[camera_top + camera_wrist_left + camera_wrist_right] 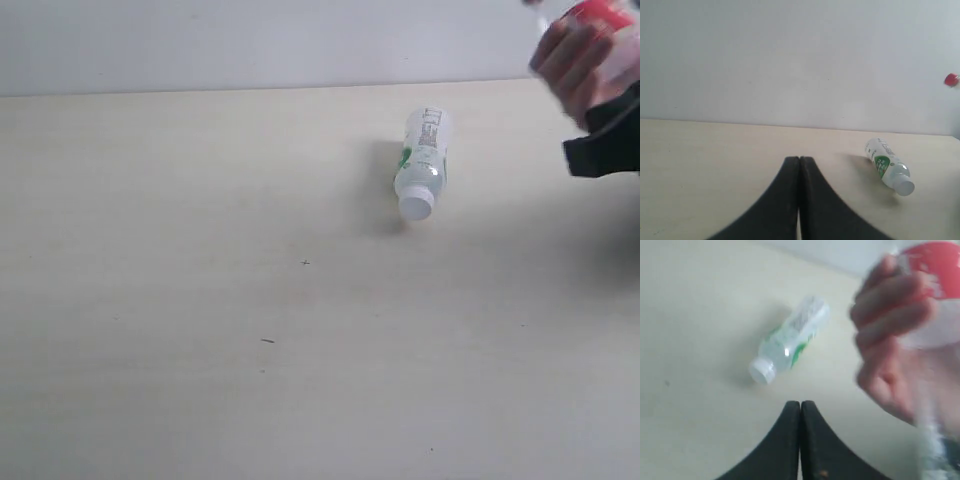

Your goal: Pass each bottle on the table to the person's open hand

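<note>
A clear bottle with a white-green label (424,160) lies on its side on the pale table (200,300), white cap toward the near edge; it also shows in both wrist views (887,165) (790,340). At the far right the person's hand (570,60) (890,340), blurred, is curled round a clear bottle with a red label (605,20) (935,270), held above the table. My right gripper (800,403) is shut and empty, well above the table and beside the hand. My left gripper (799,159) is shut and empty, well away from the lying bottle.
My black right gripper runs off the right edge below the hand. A light wall (250,40) stands behind the table's far edge. A small red spot (951,79) shows at the right edge of the left wrist view. Tiny dark specks (305,262) mark the tabletop.
</note>
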`<state>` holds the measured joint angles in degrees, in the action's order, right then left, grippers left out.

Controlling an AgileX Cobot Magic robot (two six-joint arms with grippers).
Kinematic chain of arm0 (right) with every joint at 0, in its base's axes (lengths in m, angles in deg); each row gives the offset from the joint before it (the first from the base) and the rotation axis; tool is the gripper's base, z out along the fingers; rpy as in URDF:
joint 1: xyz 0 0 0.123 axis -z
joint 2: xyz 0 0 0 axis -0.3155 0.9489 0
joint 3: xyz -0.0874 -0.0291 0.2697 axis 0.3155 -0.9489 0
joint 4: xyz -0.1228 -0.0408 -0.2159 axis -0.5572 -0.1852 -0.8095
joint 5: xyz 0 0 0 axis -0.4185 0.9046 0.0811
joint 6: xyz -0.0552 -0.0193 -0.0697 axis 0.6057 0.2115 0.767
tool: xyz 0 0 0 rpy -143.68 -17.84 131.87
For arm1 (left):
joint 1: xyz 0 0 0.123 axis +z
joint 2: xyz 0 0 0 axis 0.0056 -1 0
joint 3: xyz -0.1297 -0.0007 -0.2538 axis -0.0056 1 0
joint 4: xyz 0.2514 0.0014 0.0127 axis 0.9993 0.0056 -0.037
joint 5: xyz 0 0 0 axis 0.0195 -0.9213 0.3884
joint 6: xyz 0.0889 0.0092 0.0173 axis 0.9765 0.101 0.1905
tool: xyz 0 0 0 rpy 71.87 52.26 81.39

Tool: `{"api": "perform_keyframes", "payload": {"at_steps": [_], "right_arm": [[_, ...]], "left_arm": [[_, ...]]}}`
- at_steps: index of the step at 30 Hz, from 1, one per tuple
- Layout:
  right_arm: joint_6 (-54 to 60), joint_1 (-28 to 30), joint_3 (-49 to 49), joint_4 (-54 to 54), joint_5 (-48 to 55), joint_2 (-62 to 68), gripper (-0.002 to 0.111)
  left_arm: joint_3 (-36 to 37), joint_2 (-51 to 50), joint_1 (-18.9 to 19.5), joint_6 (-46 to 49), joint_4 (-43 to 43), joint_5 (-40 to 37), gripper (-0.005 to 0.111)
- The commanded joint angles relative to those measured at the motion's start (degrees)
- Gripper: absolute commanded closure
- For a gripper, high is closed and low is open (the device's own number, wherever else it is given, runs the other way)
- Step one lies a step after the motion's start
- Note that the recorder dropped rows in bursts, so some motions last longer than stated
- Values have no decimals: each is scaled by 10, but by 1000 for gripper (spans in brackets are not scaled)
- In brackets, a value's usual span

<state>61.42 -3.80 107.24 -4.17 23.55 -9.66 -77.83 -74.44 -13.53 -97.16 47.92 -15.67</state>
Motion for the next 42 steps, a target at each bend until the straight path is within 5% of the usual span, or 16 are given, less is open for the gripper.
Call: {"api": "perform_keyframes", "payload": {"at_steps": [1,7,16,42], "right_arm": [[84,2,-15,9,-11,-165,108],[104,2,-47,-18,42,-341,108],[73,2,-163,-42,-34,-507,108],[100,2,-163,-48,-25,-537,108]], "left_arm": [[0,4,1,-3,-4,3,107],[0,4,1,-3,-4,3,107],[0,4,1,-3,-4,3,107],[0,4,1,-3,-4,3,107]]}}
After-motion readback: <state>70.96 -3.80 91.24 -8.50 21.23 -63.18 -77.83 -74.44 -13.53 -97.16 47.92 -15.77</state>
